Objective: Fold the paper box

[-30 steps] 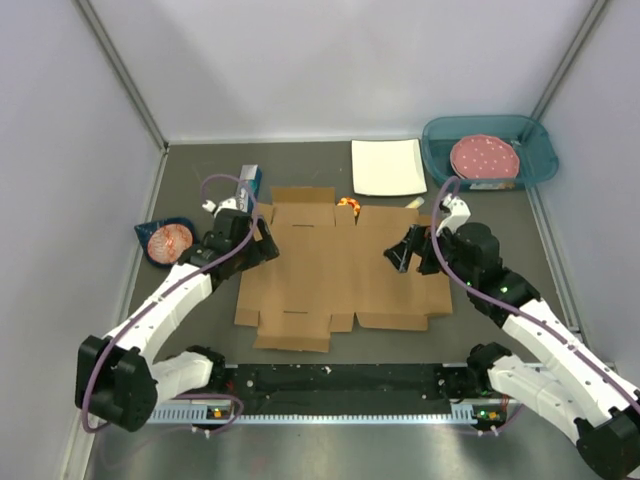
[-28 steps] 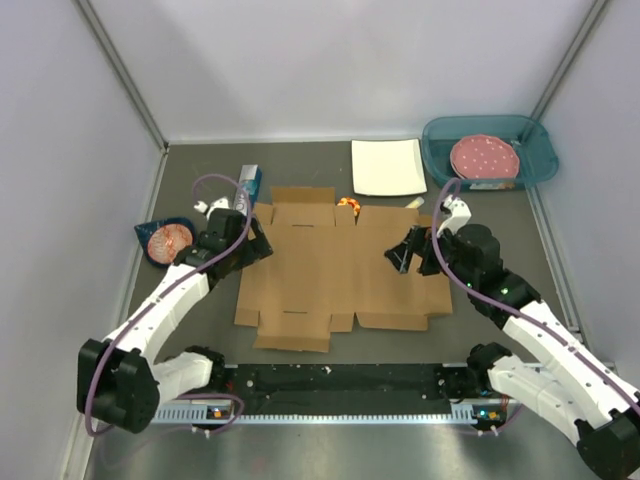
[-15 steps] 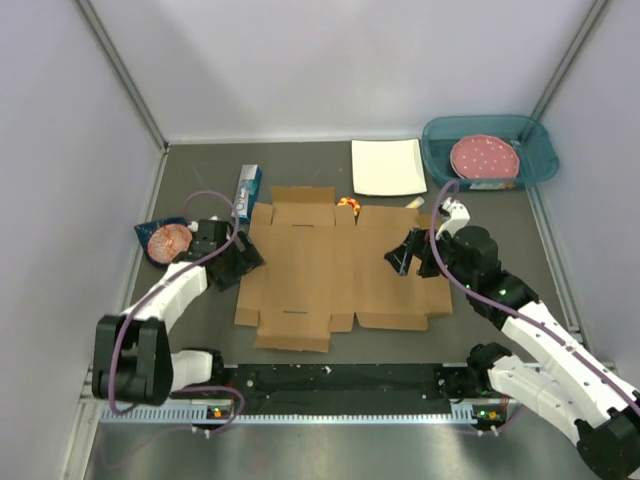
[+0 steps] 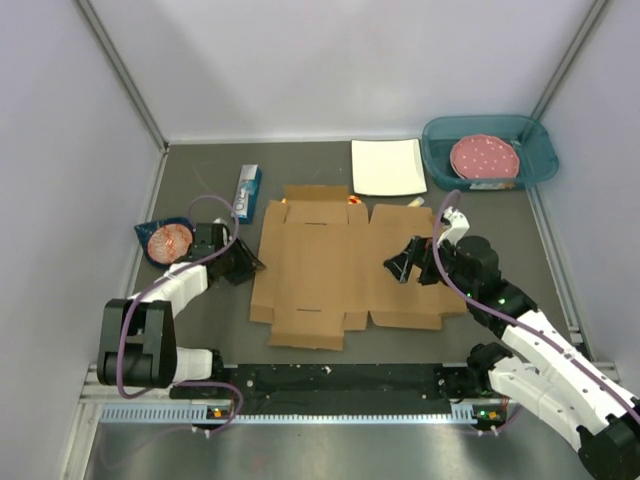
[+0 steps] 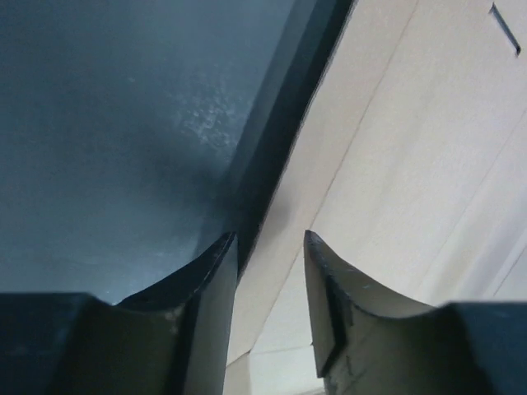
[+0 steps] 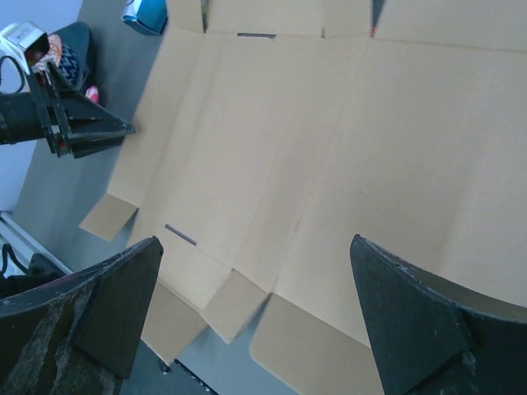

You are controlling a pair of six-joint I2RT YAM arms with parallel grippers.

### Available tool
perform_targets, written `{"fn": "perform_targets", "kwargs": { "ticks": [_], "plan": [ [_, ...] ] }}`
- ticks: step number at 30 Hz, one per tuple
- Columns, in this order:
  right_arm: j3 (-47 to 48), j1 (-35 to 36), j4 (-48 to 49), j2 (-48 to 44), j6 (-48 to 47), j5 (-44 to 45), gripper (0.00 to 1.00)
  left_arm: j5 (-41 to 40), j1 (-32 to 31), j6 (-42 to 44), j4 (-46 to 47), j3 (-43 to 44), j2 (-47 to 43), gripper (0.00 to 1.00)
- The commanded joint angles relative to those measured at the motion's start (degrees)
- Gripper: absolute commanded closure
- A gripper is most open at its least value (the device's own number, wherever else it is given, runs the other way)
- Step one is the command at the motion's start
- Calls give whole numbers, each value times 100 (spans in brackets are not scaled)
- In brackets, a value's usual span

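Note:
The paper box [image 4: 340, 265] lies unfolded on the dark table as a flat brown cardboard sheet with flaps and slots; the right wrist view shows it too [image 6: 329, 140]. My left gripper [image 4: 252, 266] is low at the sheet's left edge. In the left wrist view that edge [image 5: 329, 164] runs between the two fingers of my left gripper [image 5: 268, 239], which stand narrowed with a gap on each side. My right gripper [image 4: 408, 262] hovers over the sheet's right half, and the right wrist view shows it [image 6: 255, 239] wide open and holding nothing.
A white square plate [image 4: 387, 167] and a teal bin [image 4: 440, 150] holding a pink dotted plate [image 4: 484, 157] sit at the back right. A blue-white carton [image 4: 248, 190] and a dark snack bag [image 4: 167, 241] lie left of the sheet. Grey walls enclose three sides.
My left gripper moved down at the sheet's left edge and narrowed its jaws. The sheet shifted slightly right. The right arm barely moved.

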Motion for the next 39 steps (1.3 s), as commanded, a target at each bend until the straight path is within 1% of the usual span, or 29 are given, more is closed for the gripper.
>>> {"fn": "perform_targets", "kwargs": {
  "ticks": [1,3,5,7,9,10,12,14,15,16,18,20,22,23,24,26,27,29,34,35,38,39],
  "plan": [
    [26,-41,320,-82,64,-124,1,677,4,123,476,-113,15,64],
    [26,-41,320,-109,64,-133,1,721,4,97,511,-157,-29,71],
    [53,-49,320,-135,63,-141,1,826,-5,105,599,-192,-55,75],
    [61,-49,320,-153,81,-177,1,1053,-5,114,661,-166,-3,76],
    [53,-49,311,-161,99,-220,1,1186,-40,123,687,-122,138,74],
    [53,-41,303,-179,107,-229,1,1213,-57,132,679,-78,190,68],
    [44,-41,276,-205,116,-247,1,1205,-101,158,617,-78,305,58],
    [9,-41,276,-258,125,-247,1,1056,-137,219,591,-87,384,39],
    [0,-41,276,-276,125,-247,1,959,-171,237,478,-78,419,36],
    [-18,-41,276,-284,125,-238,1,897,-181,281,459,-52,463,34],
    [-26,-41,276,-302,134,-238,1,888,-207,299,450,-25,621,35],
    [-53,-41,276,-302,125,-247,1,932,-251,308,538,10,735,38],
    [-62,-41,267,-311,125,-256,1,1011,-321,316,634,19,762,53],
    [-70,-41,267,-311,116,-256,1,1028,-339,325,652,19,771,58],
    [-70,-41,267,-337,116,-265,1,1072,-382,343,661,19,762,68],
    [-70,-41,259,-346,116,-273,1,1125,-461,404,661,54,719,74],
    [-70,-41,259,-346,116,-282,1,1151,-505,439,661,45,701,80],
    [-62,-41,241,-364,116,-291,1,1169,-584,466,626,72,587,99],
    [96,-41,162,-407,151,-361,1,1274,-646,536,451,203,122,100],
    [157,-49,110,-451,160,-353,1,1344,-673,545,415,256,-149,100],
    [570,-49,-162,-574,143,-291,1,1476,-725,615,152,668,-764,100],
    [710,-41,-311,-609,134,-256,1,1538,-743,615,108,948,-889,100]
  ]
}}
